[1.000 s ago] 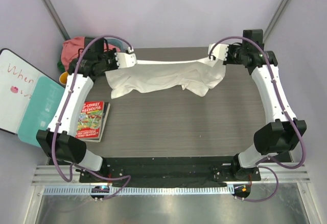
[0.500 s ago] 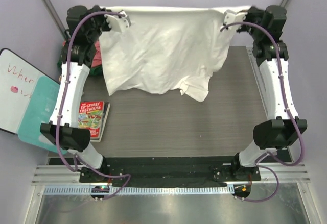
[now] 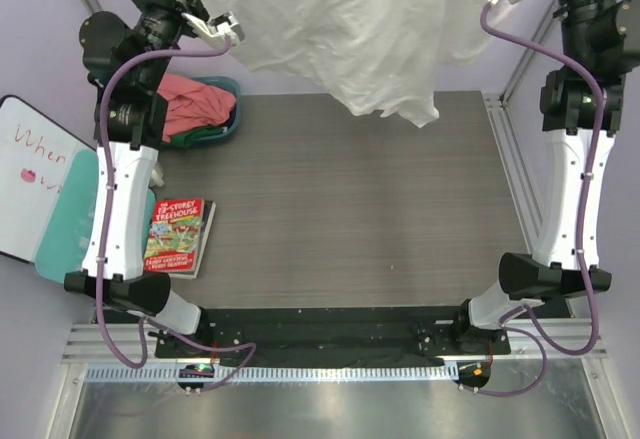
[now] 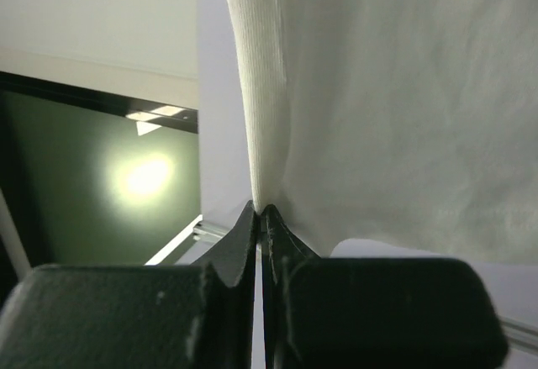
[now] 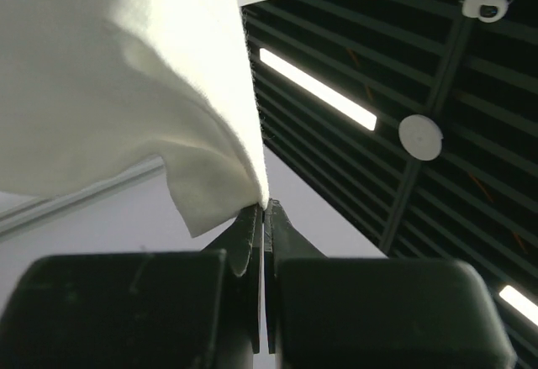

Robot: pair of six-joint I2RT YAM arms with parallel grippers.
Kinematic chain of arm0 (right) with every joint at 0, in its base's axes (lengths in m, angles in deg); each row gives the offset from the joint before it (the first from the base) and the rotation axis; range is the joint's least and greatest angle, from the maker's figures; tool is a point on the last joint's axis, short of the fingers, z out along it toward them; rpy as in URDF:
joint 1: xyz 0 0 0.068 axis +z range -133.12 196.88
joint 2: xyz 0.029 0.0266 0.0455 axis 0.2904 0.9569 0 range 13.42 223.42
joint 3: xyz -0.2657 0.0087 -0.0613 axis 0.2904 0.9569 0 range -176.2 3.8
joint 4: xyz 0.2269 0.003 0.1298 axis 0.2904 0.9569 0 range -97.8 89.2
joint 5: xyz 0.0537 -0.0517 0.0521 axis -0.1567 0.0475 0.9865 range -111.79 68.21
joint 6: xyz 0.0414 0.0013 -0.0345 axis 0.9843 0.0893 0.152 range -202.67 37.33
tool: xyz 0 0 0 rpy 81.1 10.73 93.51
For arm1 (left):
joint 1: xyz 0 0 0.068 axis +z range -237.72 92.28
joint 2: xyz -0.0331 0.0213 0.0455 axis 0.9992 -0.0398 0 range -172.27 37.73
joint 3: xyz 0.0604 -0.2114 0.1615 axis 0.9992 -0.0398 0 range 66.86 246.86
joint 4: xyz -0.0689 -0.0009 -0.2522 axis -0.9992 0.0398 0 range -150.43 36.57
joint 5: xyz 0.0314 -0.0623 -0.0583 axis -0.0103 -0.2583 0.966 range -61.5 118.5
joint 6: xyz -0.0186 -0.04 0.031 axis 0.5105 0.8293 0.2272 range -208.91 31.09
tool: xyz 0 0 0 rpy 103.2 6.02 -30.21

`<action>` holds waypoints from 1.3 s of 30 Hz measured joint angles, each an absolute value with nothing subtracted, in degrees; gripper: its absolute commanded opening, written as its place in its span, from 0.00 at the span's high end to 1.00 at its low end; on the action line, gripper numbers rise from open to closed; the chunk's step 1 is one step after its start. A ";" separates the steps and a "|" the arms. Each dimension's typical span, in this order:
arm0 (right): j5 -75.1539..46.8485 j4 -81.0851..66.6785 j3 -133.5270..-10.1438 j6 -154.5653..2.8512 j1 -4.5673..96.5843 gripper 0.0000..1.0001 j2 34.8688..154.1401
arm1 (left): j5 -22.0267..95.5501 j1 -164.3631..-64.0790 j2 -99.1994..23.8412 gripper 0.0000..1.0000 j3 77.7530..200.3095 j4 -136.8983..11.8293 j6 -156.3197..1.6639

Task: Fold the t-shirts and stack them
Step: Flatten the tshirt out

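A: State of the claws?
B: Left gripper [image 4: 261, 214] clenched on the white t-shirt [image 3: 340, 29] edge; right gripper [image 5: 263, 209] likewise.
A: Shirt's position?
B: Top of frame, hanging spread between the two, above the table [image 3: 350, 219].

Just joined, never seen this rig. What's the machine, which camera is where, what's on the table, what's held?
Two white robot arms are bolted at the near edge of a dark wood-grain table. The wide picture comes from a fixed camera above and behind them. The two close-ups come from a camera on each wrist, looking along its fingers. The left gripper and right gripper are each shut on an edge of a white cloth t-shirt, holding it spread in the air over the table's far side. At the far left corner sits a teal basin holding a salmon-pink shirt and a dark green shirt. A red-covered book lies near the left edge; a whiteboard is off to the left.
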State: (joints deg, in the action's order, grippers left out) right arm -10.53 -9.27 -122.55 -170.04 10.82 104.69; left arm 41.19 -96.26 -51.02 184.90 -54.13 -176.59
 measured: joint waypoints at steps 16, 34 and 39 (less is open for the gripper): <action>-8.03 -9.89 -124.69 -176.71 9.75 0.99 100.47 | 47.13 -92.74 -46.63 1.00 183.57 -56.25 -182.62; -5.32 0.04 -143.57 -176.54 -5.12 0.99 134.50 | 49.63 -88.21 -84.38 1.00 210.52 -48.18 -192.76; -7.62 -1.80 -129.80 -174.83 -16.55 0.99 120.56 | 46.04 -83.99 -75.02 1.00 202.45 -52.20 -191.17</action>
State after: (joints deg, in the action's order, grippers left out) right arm -7.62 -1.80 -129.80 -174.83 -16.55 120.56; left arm 46.04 -83.99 -75.02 202.45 -52.20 -191.17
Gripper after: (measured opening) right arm 0.023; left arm 0.003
